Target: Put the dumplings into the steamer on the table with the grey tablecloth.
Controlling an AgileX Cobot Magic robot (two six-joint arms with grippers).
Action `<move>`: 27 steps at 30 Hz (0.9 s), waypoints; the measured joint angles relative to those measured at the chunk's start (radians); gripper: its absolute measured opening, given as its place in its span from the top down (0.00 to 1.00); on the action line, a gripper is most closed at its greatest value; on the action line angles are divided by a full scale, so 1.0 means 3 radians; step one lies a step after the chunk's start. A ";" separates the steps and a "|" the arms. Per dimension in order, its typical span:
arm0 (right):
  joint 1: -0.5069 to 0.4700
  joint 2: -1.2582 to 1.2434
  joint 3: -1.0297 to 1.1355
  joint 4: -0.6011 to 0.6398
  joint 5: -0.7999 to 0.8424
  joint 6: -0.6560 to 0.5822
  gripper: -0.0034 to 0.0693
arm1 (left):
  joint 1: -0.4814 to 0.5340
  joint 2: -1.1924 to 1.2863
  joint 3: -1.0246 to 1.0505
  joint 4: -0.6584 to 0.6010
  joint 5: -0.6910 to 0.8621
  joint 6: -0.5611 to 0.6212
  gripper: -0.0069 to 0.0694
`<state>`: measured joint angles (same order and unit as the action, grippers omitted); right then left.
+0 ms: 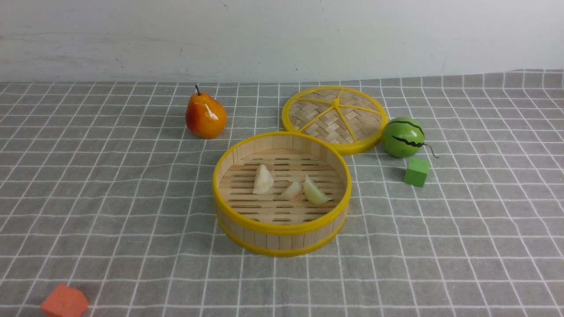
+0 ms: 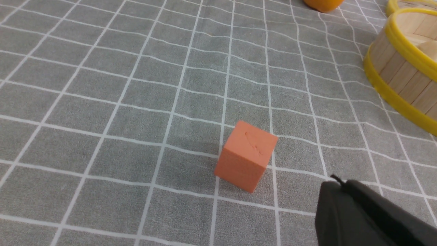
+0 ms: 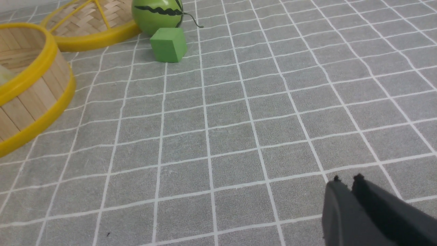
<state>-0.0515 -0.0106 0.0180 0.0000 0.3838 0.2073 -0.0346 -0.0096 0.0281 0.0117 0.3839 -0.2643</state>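
The steamer point(image 1: 282, 226) stands in the middle of the table on the grey tablecloth point(image 1: 110, 198). Three cream dumplings lie on its slatted floor: one on the left point(image 1: 263, 179), a small one in the middle point(image 1: 291, 190), one on the right point(image 1: 315, 192). No gripper shows in the front view. My left gripper point(image 2: 338, 182) is shut and empty, over the cloth beside an orange cube point(image 2: 246, 156); the steamer's wall point(image 2: 399, 73) shows further off. My right gripper point(image 3: 346, 181) is shut and empty over bare cloth, apart from the steamer point(image 3: 34, 92).
The flat woven lid point(image 1: 335, 118) lies behind the steamer. A toy watermelon point(image 1: 402, 137) and a green cube point(image 1: 416, 171) sit to its right, a pear point(image 1: 205, 115) behind it on the left. The orange cube point(image 1: 64, 302) sits at the front left.
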 joint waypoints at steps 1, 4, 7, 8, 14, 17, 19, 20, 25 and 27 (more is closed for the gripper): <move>0.0000 0.0000 0.0000 0.0000 0.0000 0.0000 0.89 | 0.0000 0.0000 0.0000 0.0000 0.0000 0.0000 0.93; 0.0000 0.0000 0.0000 0.0000 0.0000 0.0000 0.88 | 0.0000 0.0000 0.0000 0.0000 0.0000 0.0000 0.93; 0.0000 0.0000 0.0000 0.0000 0.0000 0.0000 0.88 | 0.0000 0.0000 0.0000 0.0000 0.0000 0.0000 0.93; 0.0000 0.0000 0.0000 0.0000 0.0000 0.0000 0.88 | 0.0000 0.0000 0.0000 0.0000 0.0000 0.0000 0.93; 0.0000 0.0000 0.0000 0.0000 0.0000 0.0000 0.87 | 0.0000 0.0000 0.0000 0.0000 0.0000 0.0000 0.93; 0.0000 0.0000 0.0000 0.0000 0.0000 0.0000 0.86 | 0.0000 0.0000 0.0000 0.0000 0.0000 0.0000 0.92; 0.0000 0.0000 0.0000 0.0000 0.0000 0.0000 0.85 | 0.0000 0.0000 0.0000 0.0000 0.0000 0.0000 0.92; 0.0000 0.0000 0.0000 0.0000 0.0000 0.0000 0.85 | 0.0000 0.0000 0.0000 0.0000 0.0000 0.0000 0.92; 0.0000 0.0000 0.0000 0.0000 0.0000 0.0000 0.84 | 0.0000 0.0000 0.0000 0.0000 0.0000 0.0000 0.92; 0.0000 0.0000 0.0000 0.0000 0.0000 0.0000 0.84 | 0.0000 0.0000 0.0000 0.0000 0.0000 0.0000 0.92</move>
<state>-0.0515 -0.0106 0.0180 0.0000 0.3838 0.2073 -0.0346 -0.0096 0.0281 0.0117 0.3839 -0.2643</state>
